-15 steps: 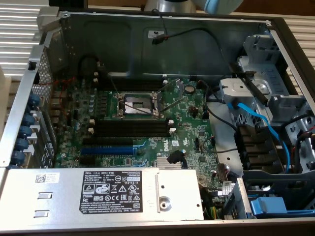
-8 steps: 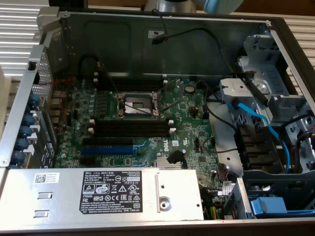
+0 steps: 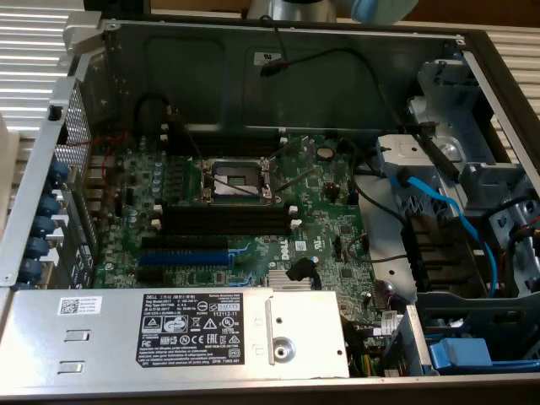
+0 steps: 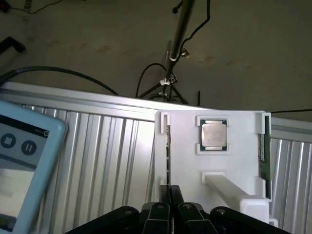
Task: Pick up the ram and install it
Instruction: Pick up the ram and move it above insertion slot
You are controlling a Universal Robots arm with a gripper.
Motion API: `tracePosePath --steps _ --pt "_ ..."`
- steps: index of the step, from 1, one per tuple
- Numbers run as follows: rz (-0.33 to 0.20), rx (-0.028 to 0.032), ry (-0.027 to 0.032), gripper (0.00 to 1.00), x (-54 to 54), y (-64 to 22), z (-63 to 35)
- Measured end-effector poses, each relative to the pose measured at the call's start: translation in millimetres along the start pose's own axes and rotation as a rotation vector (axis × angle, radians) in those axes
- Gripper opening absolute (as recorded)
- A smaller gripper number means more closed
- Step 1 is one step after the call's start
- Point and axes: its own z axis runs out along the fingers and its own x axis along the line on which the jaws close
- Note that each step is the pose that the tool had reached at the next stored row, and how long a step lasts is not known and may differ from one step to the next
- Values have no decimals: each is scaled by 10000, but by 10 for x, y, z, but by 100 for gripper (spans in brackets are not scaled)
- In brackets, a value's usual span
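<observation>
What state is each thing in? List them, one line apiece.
dark-green ram stick: held, lifted out of the white plastic tray's side slot.
black pincer: closed on that stick's edge.
second green stick: on edge, opposite slot.
square silver processor chip: seated in its tray pocket.
long black memory slots: empty.
grey metal computer case: open.

Computer-assembly lab: opened computer case [image 3: 278,51], white parts tray [image 4: 234,146].

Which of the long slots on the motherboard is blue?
The expansion slot between the black memory slots and the silver power supply; the other long slots are black.
</observation>
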Motion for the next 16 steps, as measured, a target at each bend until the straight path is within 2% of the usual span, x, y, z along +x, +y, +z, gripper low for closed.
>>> tracePosePath --steps 3,6,11,16 --pt "-1 -1 -6 13 96 -219 -284" --pt "-1 -13 -9 13 189 -452 -508" --pt "0 -43 -11 13 328 -885 -710" --pt "0 -69 -14 13 394 -1108 -791"
